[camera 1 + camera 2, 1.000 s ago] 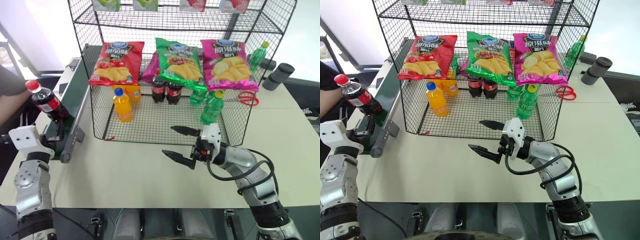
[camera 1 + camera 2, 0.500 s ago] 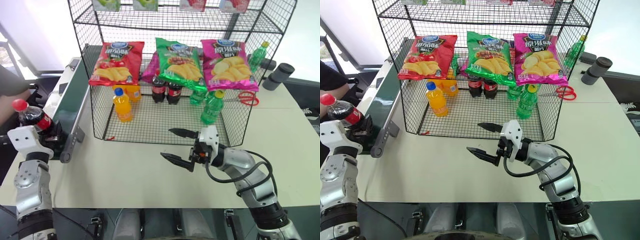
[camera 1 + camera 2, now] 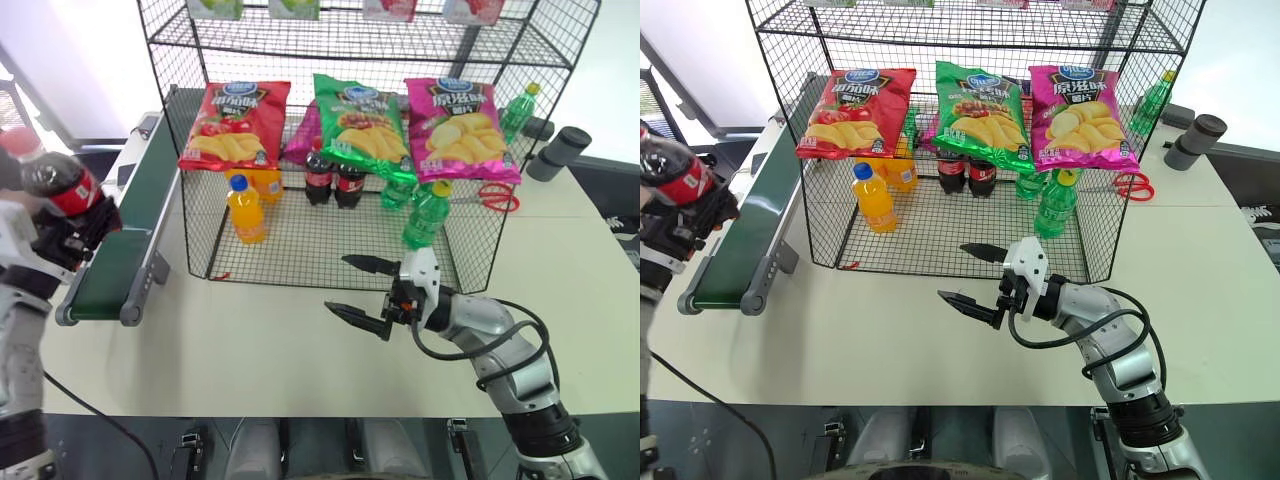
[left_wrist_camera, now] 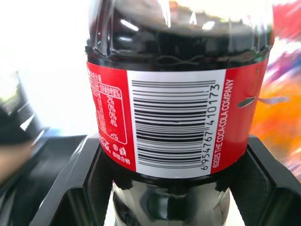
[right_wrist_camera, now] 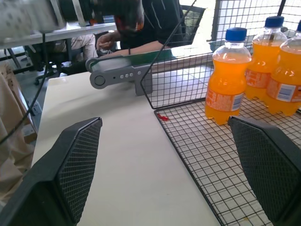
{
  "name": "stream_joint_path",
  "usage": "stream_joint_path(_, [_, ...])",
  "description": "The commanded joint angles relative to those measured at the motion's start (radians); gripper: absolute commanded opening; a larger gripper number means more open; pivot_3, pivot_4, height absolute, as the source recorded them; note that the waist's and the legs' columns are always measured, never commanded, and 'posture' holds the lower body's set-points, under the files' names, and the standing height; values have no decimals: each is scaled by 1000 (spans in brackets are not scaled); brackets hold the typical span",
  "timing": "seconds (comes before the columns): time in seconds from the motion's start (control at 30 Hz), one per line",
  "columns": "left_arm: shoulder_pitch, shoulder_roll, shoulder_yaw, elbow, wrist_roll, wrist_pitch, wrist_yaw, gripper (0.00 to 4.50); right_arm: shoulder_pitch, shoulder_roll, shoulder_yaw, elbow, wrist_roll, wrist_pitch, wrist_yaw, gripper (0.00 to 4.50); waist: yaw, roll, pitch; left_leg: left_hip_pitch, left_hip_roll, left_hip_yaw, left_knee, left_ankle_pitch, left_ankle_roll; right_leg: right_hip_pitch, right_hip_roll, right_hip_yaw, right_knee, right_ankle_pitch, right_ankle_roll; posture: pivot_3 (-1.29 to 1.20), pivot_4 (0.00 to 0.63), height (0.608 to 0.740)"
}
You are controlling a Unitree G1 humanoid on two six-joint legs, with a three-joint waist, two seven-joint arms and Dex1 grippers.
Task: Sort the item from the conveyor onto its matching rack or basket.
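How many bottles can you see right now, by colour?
Cola bottles: 3, one in the left gripper, two in the rack
Orange bottles: 3
Green bottles: 3
Total: 9

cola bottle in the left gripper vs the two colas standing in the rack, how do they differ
The held cola bottle is tilted and off the conveyor, clamped in the left gripper; the two cola bottles in the rack stand upright on the tray, side by side, untouched. All have red labels and dark liquid.
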Motion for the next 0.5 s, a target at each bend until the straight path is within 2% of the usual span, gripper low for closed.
stream_joint_path(0.03, [54,74,-15,-169,-190,189,-146,2878,-19,-8,-38,-66,50,47,-17,4500,-4,1,0,0,0,0,0,0,0,0,0,0,0,0,0,0,150,740])
stream_joint_path(0.1, [77,96,-53,-232,-237,267,-181,2878,-20,-16,-46,-78,61,75,-25,4500,-5,1,1,0,0,0,-2,0,0,0,0,0,0,0,0,0,150,740])
stream_joint_path(0.23, [70,96,-223,-316,-194,323,-230,2878,-13,-30,-54,-94,72,125,-38,4500,-1,2,1,1,0,0,-3,0,0,-1,0,0,1,0,0,0,150,740])
stream_joint_path(0.4, [-61,-27,-501,-276,-67,280,-286,2878,-19,-21,-56,-137,124,219,-79,4500,7,2,1,0,-1,0,-1,0,0,0,0,0,0,0,-1,0,150,740])
stream_joint_path(0.5, [-117,-71,-594,-218,-5,250,-346,2878,-21,-12,-63,-170,159,265,-108,4500,0,2,1,0,-1,1,-1,1,0,0,0,0,0,0,0,0,150,740])
